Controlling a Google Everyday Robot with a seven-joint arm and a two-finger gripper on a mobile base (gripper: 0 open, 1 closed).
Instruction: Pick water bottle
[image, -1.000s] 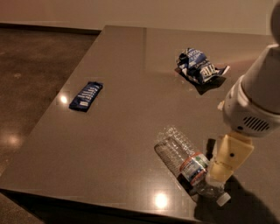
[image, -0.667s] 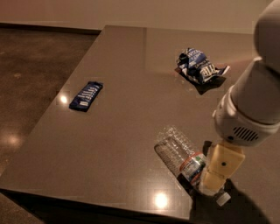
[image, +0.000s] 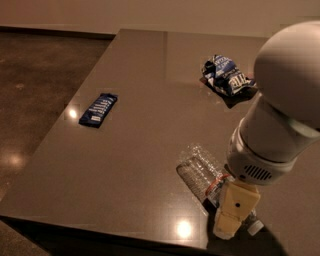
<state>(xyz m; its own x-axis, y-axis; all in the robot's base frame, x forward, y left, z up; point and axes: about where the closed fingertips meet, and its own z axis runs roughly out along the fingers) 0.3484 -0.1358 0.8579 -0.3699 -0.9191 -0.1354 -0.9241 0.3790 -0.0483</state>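
The water bottle (image: 199, 169) lies on its side near the front edge of the dark table (image: 150, 125). It is clear and ribbed, with its base toward the table's middle. Its white, orange-edged label (image: 215, 186) is partly covered, and its white cap (image: 255, 227) points to the front right. My gripper (image: 226, 226) is a cream block under the large white arm. It hangs directly over the bottle's label and neck and hides that part. I cannot see whether it touches the bottle.
A blue-and-white snack bag (image: 227, 75) lies at the back right of the table. A flat dark-blue bar wrapper (image: 99, 110) lies at the left. The table's front edge (image: 100, 227) runs just below the bottle. The brown floor (image: 35, 90) is to the left.
The arm has swung left and lower over the bottle's cap end and now covers more of the label. The bottle, bag and wrapper have not moved.
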